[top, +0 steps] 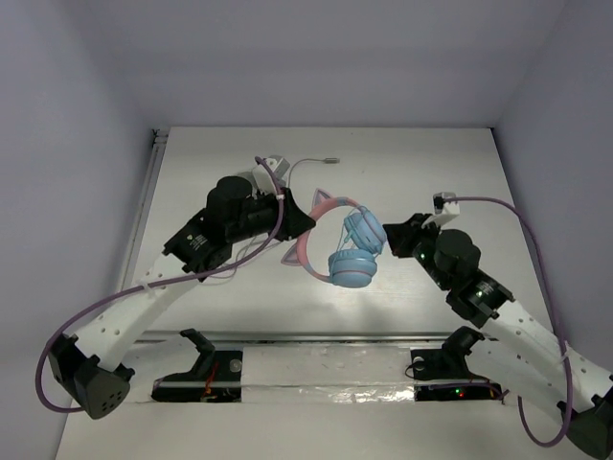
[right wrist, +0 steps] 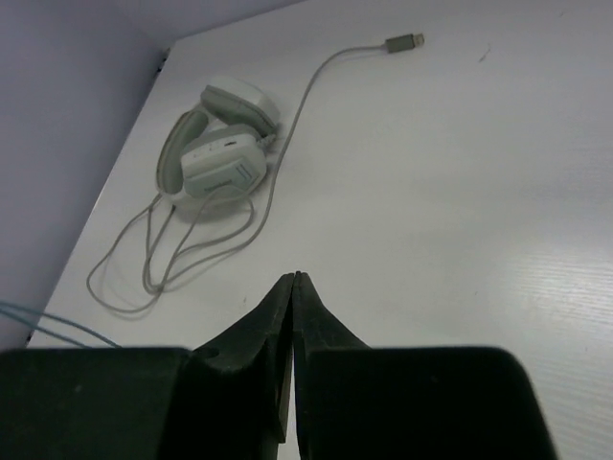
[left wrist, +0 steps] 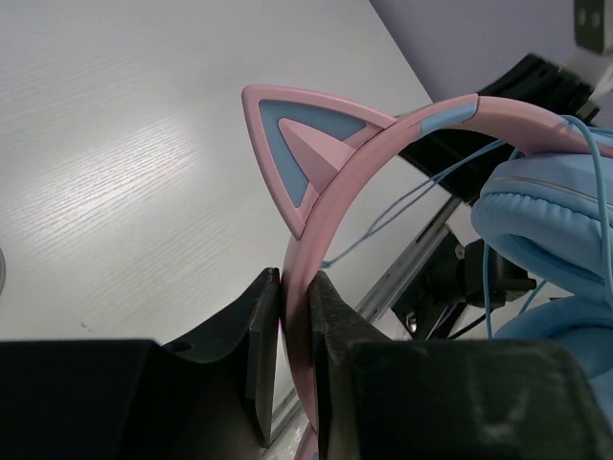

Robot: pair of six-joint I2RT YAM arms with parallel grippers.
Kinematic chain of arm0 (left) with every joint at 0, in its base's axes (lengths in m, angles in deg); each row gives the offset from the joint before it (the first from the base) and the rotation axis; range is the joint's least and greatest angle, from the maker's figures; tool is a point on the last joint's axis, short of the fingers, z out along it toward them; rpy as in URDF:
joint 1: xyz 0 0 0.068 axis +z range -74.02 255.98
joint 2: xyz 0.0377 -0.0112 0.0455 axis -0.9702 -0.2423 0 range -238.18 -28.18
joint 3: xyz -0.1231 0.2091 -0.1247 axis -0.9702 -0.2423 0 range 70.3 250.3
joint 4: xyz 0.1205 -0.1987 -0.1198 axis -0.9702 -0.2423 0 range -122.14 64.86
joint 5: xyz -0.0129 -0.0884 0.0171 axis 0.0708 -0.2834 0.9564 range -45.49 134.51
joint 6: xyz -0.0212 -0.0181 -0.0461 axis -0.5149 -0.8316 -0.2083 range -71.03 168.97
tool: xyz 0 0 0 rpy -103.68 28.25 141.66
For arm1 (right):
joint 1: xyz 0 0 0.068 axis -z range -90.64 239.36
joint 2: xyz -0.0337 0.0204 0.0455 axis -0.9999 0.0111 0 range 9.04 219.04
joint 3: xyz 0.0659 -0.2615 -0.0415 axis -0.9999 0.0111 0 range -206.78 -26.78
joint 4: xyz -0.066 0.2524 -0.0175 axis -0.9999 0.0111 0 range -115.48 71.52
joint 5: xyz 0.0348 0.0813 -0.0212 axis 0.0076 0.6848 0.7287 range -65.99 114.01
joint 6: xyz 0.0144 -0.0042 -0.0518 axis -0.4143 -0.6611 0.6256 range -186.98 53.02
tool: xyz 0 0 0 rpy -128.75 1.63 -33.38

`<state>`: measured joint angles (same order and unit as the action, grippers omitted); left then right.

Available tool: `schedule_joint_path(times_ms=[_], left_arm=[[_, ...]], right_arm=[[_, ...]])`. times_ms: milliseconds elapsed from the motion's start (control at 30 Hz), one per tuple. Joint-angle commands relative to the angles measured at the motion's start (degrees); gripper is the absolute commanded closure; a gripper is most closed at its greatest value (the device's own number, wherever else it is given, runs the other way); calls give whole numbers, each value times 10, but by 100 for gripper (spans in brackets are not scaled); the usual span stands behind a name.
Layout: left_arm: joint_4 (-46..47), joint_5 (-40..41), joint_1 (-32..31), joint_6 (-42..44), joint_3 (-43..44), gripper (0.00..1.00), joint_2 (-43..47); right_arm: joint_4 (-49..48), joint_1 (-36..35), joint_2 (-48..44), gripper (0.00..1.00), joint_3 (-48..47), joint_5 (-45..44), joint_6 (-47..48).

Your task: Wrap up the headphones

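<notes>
The headphones [top: 352, 255] hang above the table's middle, with a pink cat-ear headband and light blue ear cups stacked together. My left gripper [top: 305, 223] is shut on the headband [left wrist: 305, 240] just below one cat ear [left wrist: 292, 153]. The thin light-blue cable [left wrist: 412, 199] loops around the ear cups [left wrist: 541, 225]. My right gripper [top: 395, 236] sits just right of the cups, shut [right wrist: 294, 279], with nothing showing between its fingers. A strand of the cable [right wrist: 53, 326] passes at the left edge of the right wrist view.
Larger white-grey headphones [right wrist: 222, 153] lie at the back left of the table, partly behind my left arm [top: 265, 177]. Their grey cord lies in loose loops [right wrist: 172, 254] and runs out to a plug [right wrist: 404, 41]. A metal rail [top: 326, 337] crosses the near edge.
</notes>
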<state>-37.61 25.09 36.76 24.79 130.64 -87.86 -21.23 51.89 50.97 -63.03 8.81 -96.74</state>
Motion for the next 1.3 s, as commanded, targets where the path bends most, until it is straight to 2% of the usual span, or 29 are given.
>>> schedule_joint_path(times_ms=[0,33,133,167,233,600,767,967,1267], left_arm=[[89,-34,11,-38,22,100,-3],[93,-37,17,-41,25,100,-5],[104,-45,28,-47,30,100,-12],[105,-47,28,-51,32,100,-14],[107,-49,28,-52,37,100,-18],[97,-54,34,-49,44,100,-12],[93,-54,34,-46,47,100,-7],[91,-52,34,-46,48,100,-7],[90,-55,34,-49,51,100,0]], right_arm=[[-79,4,-42,92,65,50,-21],[-100,4,-73,79,83,68,-21],[-189,4,-112,54,131,172,-20],[-200,4,-114,49,135,186,-19],[-223,4,-113,45,144,204,-16],[-283,4,0,45,131,196,6],[-282,4,-4,53,130,204,6],[-268,4,-7,52,130,257,8],[-276,4,17,54,125,232,10]])
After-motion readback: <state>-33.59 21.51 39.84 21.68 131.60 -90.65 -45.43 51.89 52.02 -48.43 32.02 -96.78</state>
